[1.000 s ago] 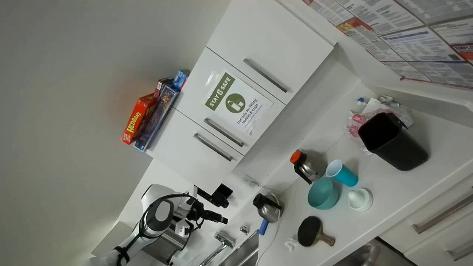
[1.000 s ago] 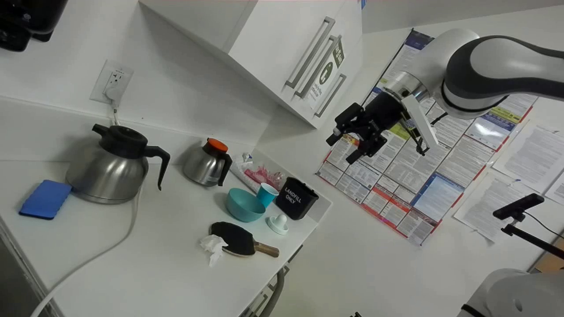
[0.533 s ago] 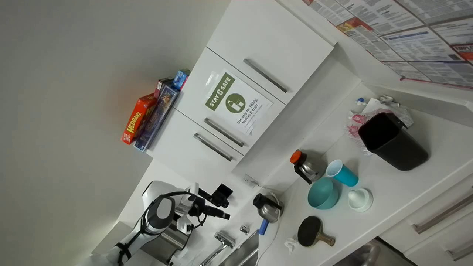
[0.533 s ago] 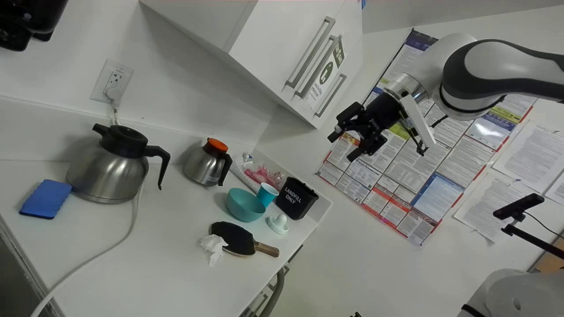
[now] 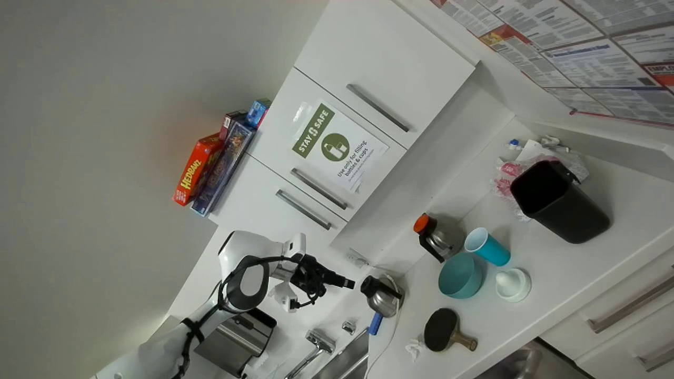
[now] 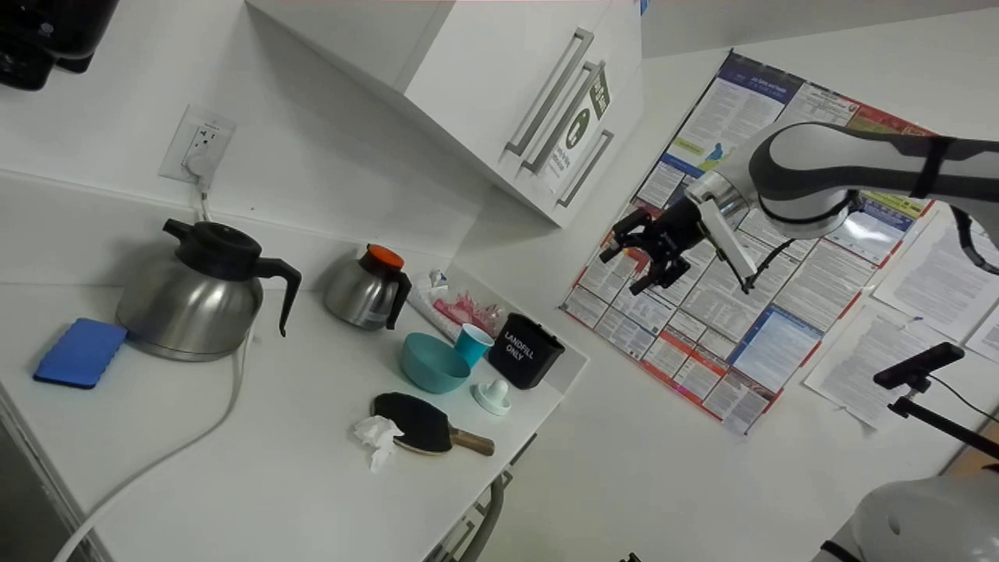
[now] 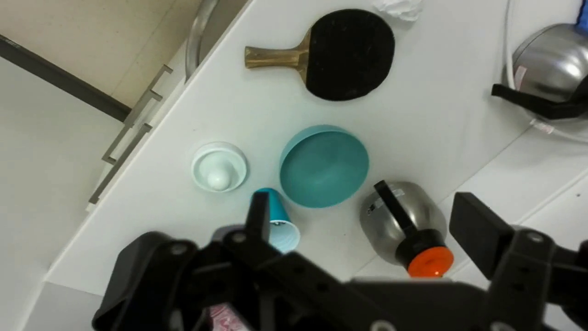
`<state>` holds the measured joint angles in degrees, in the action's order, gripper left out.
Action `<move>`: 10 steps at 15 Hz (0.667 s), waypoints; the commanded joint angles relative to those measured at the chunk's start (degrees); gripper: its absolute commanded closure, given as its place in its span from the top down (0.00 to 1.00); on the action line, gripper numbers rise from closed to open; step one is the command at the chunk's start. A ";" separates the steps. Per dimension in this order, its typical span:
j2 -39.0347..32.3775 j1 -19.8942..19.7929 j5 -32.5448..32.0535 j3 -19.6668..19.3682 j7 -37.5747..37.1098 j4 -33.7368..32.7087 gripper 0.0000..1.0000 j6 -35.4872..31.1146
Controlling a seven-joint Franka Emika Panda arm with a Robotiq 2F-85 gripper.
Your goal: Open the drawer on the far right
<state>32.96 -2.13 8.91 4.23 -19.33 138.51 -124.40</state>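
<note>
White drawers sit under the counter's front edge. In an exterior view a drawer with a long grey handle shows at the right edge, and a further handle is below it, partly cut off. Both drawers look shut. In the wrist view drawer handles show beyond the counter edge at the left. My gripper is open and empty, high in the air in front of the wall poster. It also shows in an exterior view and, with fingers wide apart, in the wrist view. It is well away from the drawers.
On the counter stand a teal bowl, blue cup, white juicer, paddle, orange-lidded pot, large steel pot and black bin. White cabinets hang above.
The arm and gripper have moved, rightward and upward in an exterior view, and slightly down and right in an exterior view. The gripper stays open. The counter things have not moved.
</note>
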 commanded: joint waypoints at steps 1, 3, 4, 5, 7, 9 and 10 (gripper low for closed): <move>-1.15 -3.24 -1.13 -4.48 3.10 0.48 1.00 -1.93; -1.36 -5.07 -1.31 -7.29 4.85 1.21 1.00 -2.42; -1.39 -5.93 -1.39 -8.62 5.86 1.62 1.00 -2.60; -1.48 -6.83 -1.62 -9.83 6.93 2.15 1.00 -2.98; -1.78 -8.90 -2.90 -11.72 8.68 3.51 1.00 -4.25; -2.02 -10.28 -3.41 -12.93 9.14 4.83 1.00 -4.91; -2.11 -9.42 -2.39 -12.41 8.74 3.12 1.00 -2.92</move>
<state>30.88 -11.30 6.32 -8.48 -10.69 141.84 -127.57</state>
